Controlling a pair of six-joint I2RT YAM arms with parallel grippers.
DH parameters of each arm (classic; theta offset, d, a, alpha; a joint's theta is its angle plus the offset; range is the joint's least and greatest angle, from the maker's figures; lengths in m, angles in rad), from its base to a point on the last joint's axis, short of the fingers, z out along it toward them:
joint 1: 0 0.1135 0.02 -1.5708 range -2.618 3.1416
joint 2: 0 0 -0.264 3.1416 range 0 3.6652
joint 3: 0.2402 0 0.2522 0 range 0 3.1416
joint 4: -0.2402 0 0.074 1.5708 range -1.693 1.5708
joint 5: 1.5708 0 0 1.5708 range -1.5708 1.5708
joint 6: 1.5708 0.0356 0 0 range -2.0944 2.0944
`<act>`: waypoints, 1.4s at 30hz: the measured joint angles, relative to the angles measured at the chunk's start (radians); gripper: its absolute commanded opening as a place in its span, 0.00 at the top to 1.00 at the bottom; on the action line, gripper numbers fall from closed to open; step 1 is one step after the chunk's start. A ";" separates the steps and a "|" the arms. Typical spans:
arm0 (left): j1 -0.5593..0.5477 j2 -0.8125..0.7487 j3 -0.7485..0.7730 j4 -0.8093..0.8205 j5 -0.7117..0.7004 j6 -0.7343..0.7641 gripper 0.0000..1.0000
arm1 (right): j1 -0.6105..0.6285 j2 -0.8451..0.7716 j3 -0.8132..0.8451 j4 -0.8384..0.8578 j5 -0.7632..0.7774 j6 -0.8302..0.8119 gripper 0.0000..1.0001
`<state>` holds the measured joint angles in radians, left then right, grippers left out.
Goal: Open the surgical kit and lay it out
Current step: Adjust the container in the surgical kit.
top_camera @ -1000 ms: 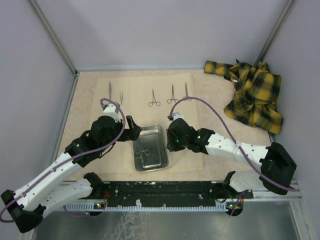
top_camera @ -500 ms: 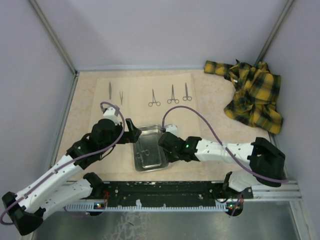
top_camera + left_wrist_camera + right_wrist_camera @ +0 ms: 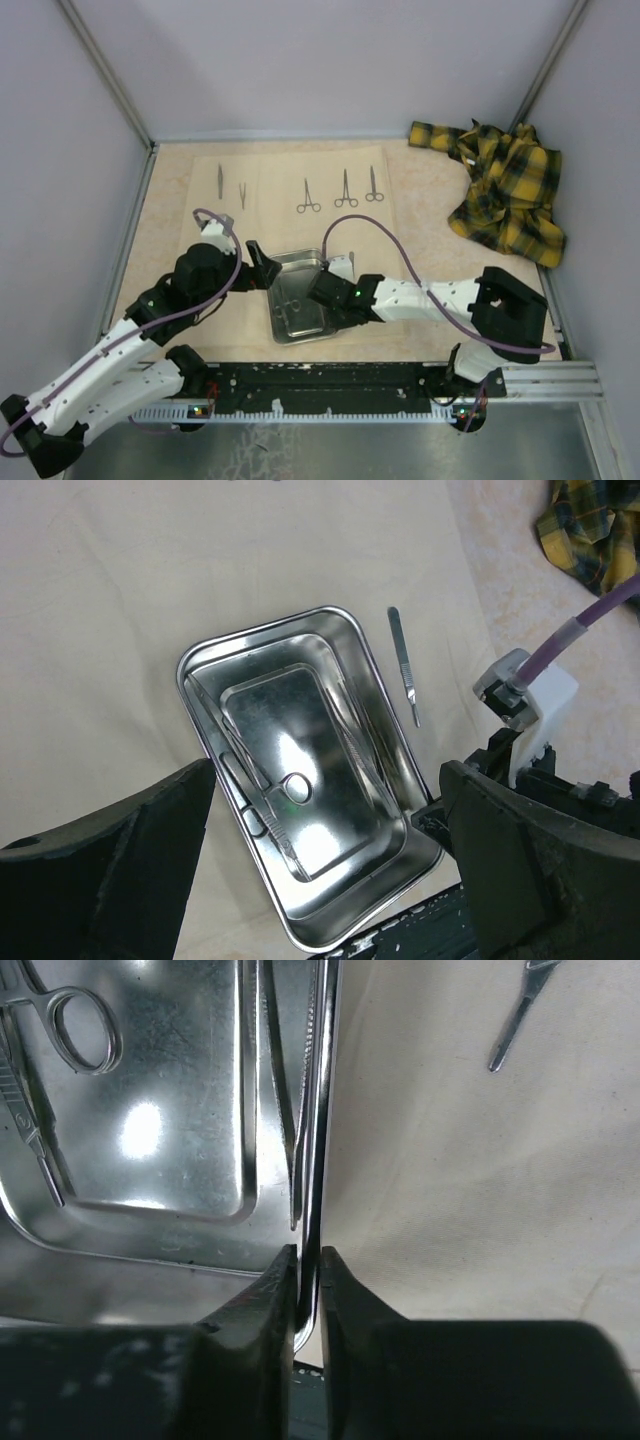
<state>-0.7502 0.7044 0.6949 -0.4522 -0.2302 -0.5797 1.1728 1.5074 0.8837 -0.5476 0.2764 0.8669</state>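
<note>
Right tool [image 3: 308,1260] clenched on the right long wall of the steel tray [image 3: 160,1080], close to its near corner, one finger inside and one outside. The tray's long axis runs near-to-far between the arms, on the cloth wrap [image 3: 270,215] spread over the table [image 3: 430,190]. Left tool [image 3: 262,265] released, jaws wide, hovering by the tray's left wall. In the tray: ringed forceps [image 3: 75,1015] and tweezers [image 3: 285,1080], lying lengthwise. Just right of it, a scalpel handle [image 3: 403,665]. Farthest: five instruments [image 3: 308,196] in a row.
</note>
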 measured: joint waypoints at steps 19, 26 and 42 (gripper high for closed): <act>0.000 -0.061 0.136 -0.105 0.093 0.005 0.00 | -0.106 -0.001 0.166 -0.224 -0.272 0.106 1.00; 0.000 -0.079 0.141 -0.132 0.124 0.005 0.00 | -0.256 -0.048 0.206 -0.320 -0.413 0.092 1.00; 0.000 -0.056 0.141 -0.133 0.149 0.017 0.00 | -0.285 -0.058 0.200 -0.275 -0.445 0.058 1.00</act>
<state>-0.7502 0.6483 0.8360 -0.5850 -0.0811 -0.5629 0.8879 1.4498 1.0840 -0.8227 -0.1684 0.9253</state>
